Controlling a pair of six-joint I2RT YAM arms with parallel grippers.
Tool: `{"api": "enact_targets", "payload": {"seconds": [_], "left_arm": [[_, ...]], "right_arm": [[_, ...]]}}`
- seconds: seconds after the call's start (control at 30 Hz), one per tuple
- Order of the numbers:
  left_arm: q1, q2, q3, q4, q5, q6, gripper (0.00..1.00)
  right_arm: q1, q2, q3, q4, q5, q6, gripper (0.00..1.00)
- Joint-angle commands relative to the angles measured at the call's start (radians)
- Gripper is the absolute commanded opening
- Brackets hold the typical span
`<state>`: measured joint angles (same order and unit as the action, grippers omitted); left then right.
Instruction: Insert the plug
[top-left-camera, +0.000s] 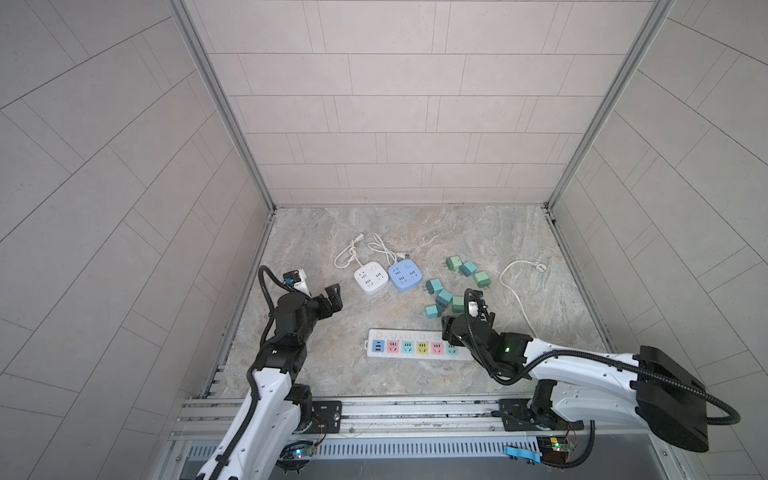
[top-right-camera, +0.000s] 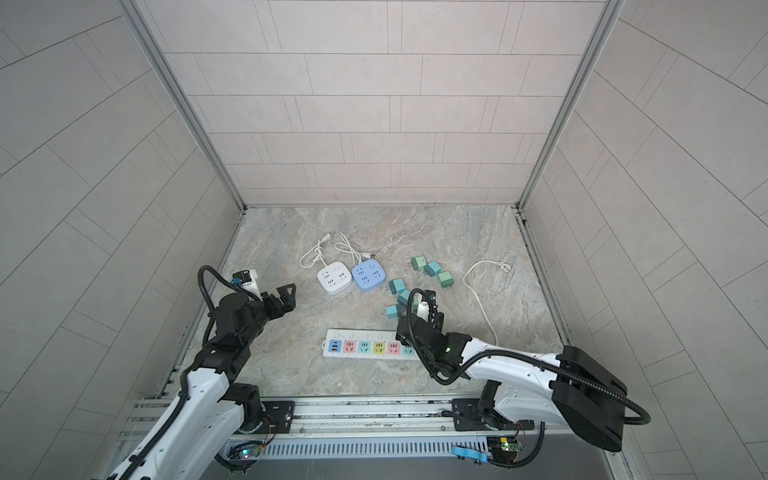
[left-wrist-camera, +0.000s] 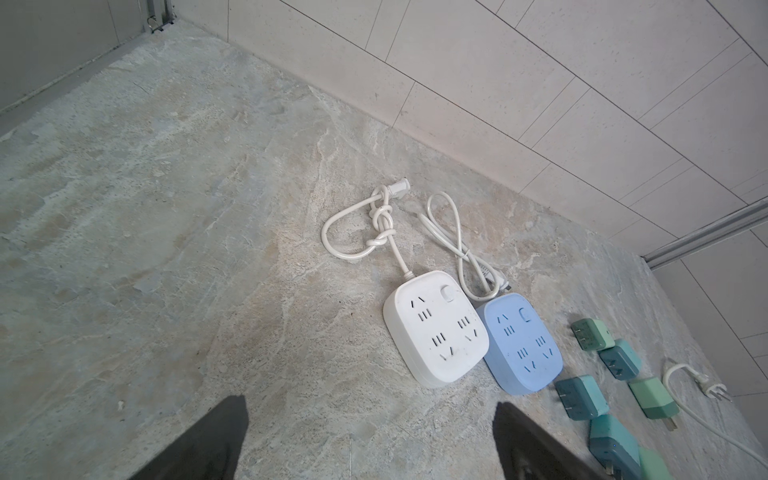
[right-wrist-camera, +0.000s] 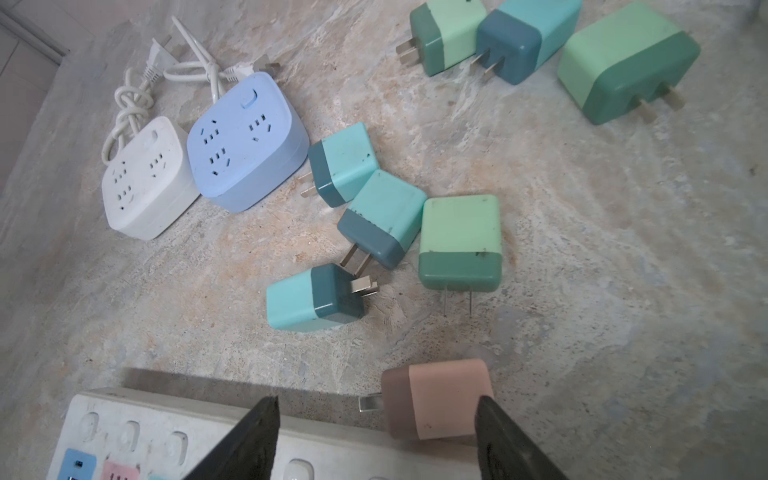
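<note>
A pink plug (right-wrist-camera: 440, 399) lies on its side on the stone floor against the far edge of the long white power strip (right-wrist-camera: 166, 428), prongs pointing along the strip. My right gripper (right-wrist-camera: 376, 405) is open and straddles it: one finger stands right at the plug's back end, the other is well off over the strip. In both top views the right wrist (top-left-camera: 465, 322) covers the plug at the strip's (top-left-camera: 415, 349) right end. My left gripper (left-wrist-camera: 370, 407) hangs open and empty over bare floor, left of the square sockets (top-left-camera: 334, 297).
A white square socket (top-left-camera: 371, 281) and a blue one (top-left-camera: 405, 276) sit mid-floor with knotted cords behind them. Several teal and green plugs (top-left-camera: 444, 297) lie scattered just beyond the right gripper. A long white cord (top-left-camera: 515, 291) curls at the right.
</note>
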<state>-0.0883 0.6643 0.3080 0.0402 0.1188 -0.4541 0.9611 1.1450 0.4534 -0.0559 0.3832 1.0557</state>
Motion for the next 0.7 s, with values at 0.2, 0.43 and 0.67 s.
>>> {"api": "enact_targets", "payload": {"seconds": [0.2,0.43,0.67], "left_arm": [[-0.005,-0.019,-0.010,0.010,-0.010,-0.009,1.00],[-0.005,-0.022,-0.010,0.009,-0.013,-0.011,1.00],[-0.005,-0.025,-0.010,0.009,-0.013,-0.011,1.00]], "right_arm": [[0.019,0.085,0.020,0.017,0.042,0.063,0.74],[0.018,0.175,0.095,0.007,0.048,0.019,0.74],[0.016,0.323,0.232,-0.048,0.049,-0.033,0.72]]}}
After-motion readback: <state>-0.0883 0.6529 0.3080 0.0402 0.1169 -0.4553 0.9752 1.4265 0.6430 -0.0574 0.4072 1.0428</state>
